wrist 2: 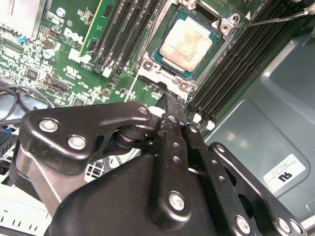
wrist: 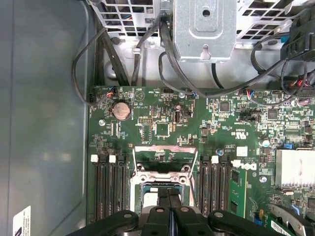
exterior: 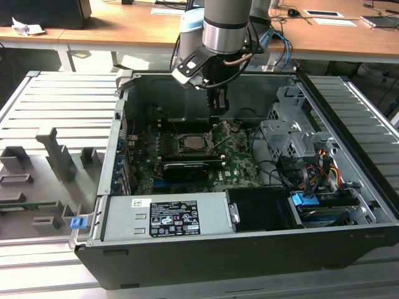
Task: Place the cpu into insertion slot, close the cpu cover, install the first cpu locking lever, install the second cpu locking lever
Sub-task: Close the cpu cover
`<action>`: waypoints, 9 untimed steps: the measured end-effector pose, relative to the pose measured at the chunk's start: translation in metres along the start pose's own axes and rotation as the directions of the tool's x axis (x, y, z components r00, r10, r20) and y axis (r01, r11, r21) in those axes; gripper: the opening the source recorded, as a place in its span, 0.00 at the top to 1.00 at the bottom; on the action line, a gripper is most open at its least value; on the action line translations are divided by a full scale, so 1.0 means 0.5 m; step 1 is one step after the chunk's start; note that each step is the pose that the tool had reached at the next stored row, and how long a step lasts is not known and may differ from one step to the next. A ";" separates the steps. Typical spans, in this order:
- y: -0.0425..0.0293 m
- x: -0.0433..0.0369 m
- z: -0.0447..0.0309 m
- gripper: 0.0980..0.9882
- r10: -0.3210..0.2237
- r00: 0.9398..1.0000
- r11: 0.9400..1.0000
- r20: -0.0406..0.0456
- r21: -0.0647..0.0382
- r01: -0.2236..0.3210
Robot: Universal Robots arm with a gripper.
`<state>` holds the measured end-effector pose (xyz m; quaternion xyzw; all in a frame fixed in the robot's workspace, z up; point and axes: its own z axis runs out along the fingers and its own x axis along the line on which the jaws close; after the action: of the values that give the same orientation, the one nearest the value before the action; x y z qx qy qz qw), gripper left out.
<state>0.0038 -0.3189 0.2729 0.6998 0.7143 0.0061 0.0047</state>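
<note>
Second wrist view gives you the cpu (wrist 2: pixel 186 43) framed by its socket, the cpu cover (wrist 2: pixel 153 73) open — your gripper (wrist 2: pixel 174 101), fingers pressed together and empty, hangs just beside that cover.

Silver-grey arm (exterior: pixel 223 25), black screw-studded jaws

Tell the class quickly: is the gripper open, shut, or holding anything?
Gripper: shut, holding nothing, near the cpu.

Arm (exterior: pixel 225 25) upright, tool (exterior: pixel 217 111) downward (fingers (wrist: pixel 163 199) pressed together)
</note>
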 end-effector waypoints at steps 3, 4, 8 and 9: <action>0.005 0.000 0.000 0.99 0.000 1.000 1.000 0.000 0.000 0.000; 0.005 0.000 0.000 0.99 0.000 1.000 1.000 0.000 0.000 0.000; 0.012 0.000 0.001 0.99 -0.003 1.000 1.000 0.000 0.000 0.003; 0.014 0.000 0.001 0.99 -0.003 1.000 1.000 0.000 0.000 0.003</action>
<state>0.0110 -0.3189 0.2726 0.6988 0.7153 0.0062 0.0047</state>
